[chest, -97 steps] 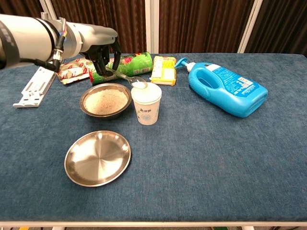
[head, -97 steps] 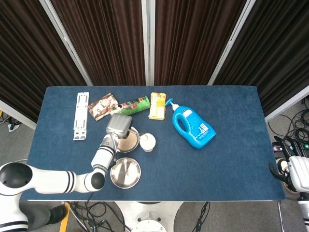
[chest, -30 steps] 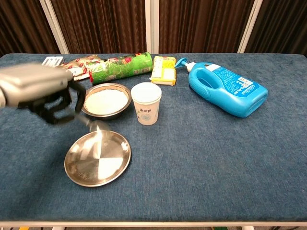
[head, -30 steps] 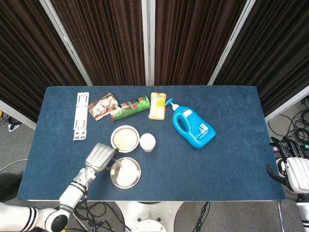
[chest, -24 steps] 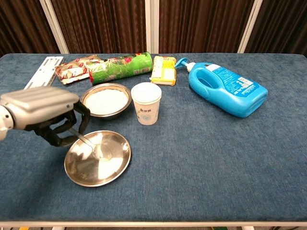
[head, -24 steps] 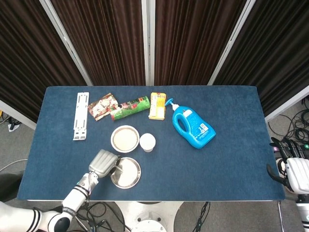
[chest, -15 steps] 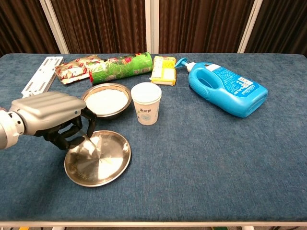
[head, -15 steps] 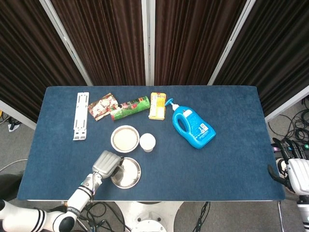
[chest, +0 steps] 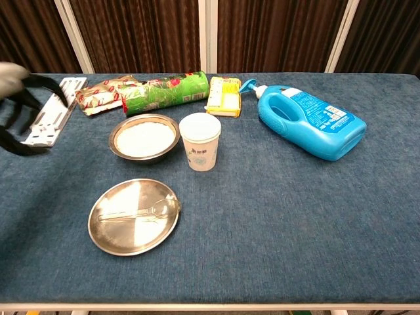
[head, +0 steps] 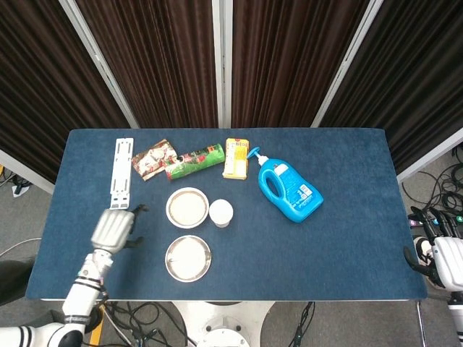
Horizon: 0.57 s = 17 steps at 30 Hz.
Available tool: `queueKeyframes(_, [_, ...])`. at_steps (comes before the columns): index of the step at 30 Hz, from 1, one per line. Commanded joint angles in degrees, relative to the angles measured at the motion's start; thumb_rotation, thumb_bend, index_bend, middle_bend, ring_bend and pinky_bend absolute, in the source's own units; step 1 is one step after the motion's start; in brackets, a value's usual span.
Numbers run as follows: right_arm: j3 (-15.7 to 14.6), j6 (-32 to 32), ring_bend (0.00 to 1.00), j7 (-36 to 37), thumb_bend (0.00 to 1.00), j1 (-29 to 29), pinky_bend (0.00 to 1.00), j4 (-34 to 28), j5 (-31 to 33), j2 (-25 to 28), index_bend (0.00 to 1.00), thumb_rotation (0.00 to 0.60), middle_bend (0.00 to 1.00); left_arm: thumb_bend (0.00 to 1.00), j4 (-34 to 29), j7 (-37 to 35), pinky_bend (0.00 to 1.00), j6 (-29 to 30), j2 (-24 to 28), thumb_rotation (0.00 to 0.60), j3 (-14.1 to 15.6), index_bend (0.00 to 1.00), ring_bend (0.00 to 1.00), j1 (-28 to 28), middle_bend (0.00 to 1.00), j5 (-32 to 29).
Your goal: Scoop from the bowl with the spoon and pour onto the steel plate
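Observation:
The steel plate [chest: 131,241] lies near the table's front left, and the clear spoon [chest: 136,212] lies flat in it, bowl end to the right. Behind it stands the steel bowl [chest: 144,158], filled with pale grains. In the head view the plate [head: 189,270] sits just in front of the bowl [head: 169,210]. My left hand [head: 113,229] hovers left of the plate, fingers spread and holding nothing; in the chest view the left hand [chest: 16,105] is a blur at the left edge. My right hand [head: 447,259] hangs off the table's right end, empty.
A white paper cup [chest: 200,141] stands right of the bowl. Along the back lie a white bracket [chest: 52,111], a snack packet [chest: 98,95], a green chips can [chest: 167,92] and a yellow box [chest: 223,95]. A blue detergent bottle [chest: 312,121] lies at the right.
My left hand has let go of the spoon, which now lies in the plate, and has swung away to the left and back. The right hand stays put.

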Motion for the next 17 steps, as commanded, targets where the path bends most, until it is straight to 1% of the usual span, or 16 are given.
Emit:
queueKeyframes(1, [-0.11,-0.48,0.0,0.28,0.3,0.12,0.0,0.42,0.3,-0.33,0.09,0.6,0.2,0.22,8.57,-5.81,0.36,4.22,4.52,0.6,0.79,0.35,0.34,5.64,0.5,2.22])
queueKeyframes(3, [-0.11,-0.74,0.0,0.54,0.3,0.3,0.0,0.93,0.27,-0.95,0.1,0.6,0.18,0.22,12.8,-9.67,0.23,3.53,5.97,0.6,1.87,0.33,0.21,7.53,0.34,2.98])
queueKeyframes(5, [-0.12,-0.71,0.0,0.84,0.3,0.46,0.0,1.53,-0.11,-1.69,0.09,0.6,0.16,0.22,15.16,-13.34,0.18,3.49,7.38,0.6,2.46,0.32,0.16,9.65,0.28,3.2])
queueKeyframes(7, [-0.13,-0.62,0.0,1.1,0.3,0.55,0.0,2.02,-0.38,-2.28,0.09,0.6,0.15,0.22,15.07,-17.36,0.17,4.43,8.81,0.6,3.04,0.31,0.16,12.23,0.27,3.67])
queueKeyframes(9, [-0.19,-0.6,0.0,1.15,0.3,0.58,0.0,2.21,-0.54,-2.58,0.09,0.6,0.15,0.22,13.39,-19.56,0.17,6.38,10.17,0.6,3.51,0.31,0.16,14.59,0.27,4.44])
queueKeyframes(12, [-0.47,-0.43,0.0,0.87,0.3,0.53,0.0,2.05,-1.06,-2.85,0.08,0.6,0.15,0.22,10.24,-20.83,0.17,10.9,11.76,0.6,4.79,0.31,0.16,18.41,0.27,7.29])
queueKeyframes(14, [-0.77,0.01,0.0,0.75,0.3,0.35,0.0,1.73,-1.74,-3.09,0.08,0.6,0.15,0.22,8.13,-21.63,0.17,13.26,12.13,0.6,5.73,0.31,0.16,20.58,0.27,9.67])
queueKeyframes(17, [-1.25,0.83,0.0,0.67,0.3,0.03,0.0,1.31,-2.88,-3.41,0.08,0.6,0.15,0.22,6.73,-21.11,0.17,15.68,11.8,0.6,6.55,0.31,0.16,22.77,0.27,12.72])
